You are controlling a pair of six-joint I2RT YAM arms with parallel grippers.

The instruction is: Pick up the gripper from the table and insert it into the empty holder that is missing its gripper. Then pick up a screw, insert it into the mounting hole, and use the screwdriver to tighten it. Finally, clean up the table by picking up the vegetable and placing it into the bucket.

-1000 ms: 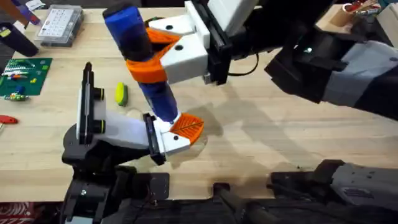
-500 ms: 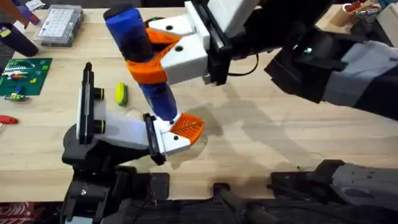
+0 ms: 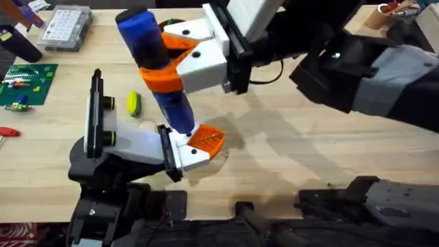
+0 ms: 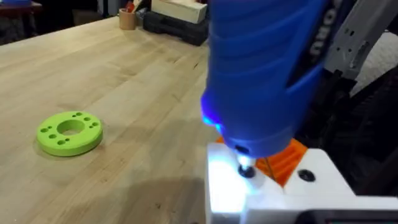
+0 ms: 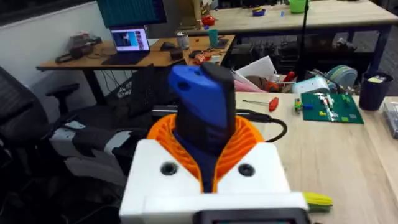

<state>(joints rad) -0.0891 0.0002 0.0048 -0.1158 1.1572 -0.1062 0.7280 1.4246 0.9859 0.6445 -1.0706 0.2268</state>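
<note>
My right gripper [image 3: 162, 63] reaches in from the right, shut on the blue screwdriver [image 3: 159, 72], which stands tilted. The screwdriver's tip [image 4: 245, 169] presses on the white base block [image 4: 267, 194] of the small orange gripper [image 3: 206, 140]. That gripper sits in the end of my white left gripper, above my left arm's base. The right wrist view shows the orange fingers [image 5: 166, 134] clamping the screwdriver [image 5: 205, 102]. The yellow-green vegetable [image 3: 133, 103] lies on the table behind my left gripper. The screw is hidden under the tip. The bucket is partly in view.
A green circuit board [image 3: 27, 82], a clear parts box [image 3: 65, 27] and a red tool [image 3: 5, 132] lie at the table's left. A green ring [image 4: 69, 132] rests on the wood beyond my left gripper. Bare table spreads to the right.
</note>
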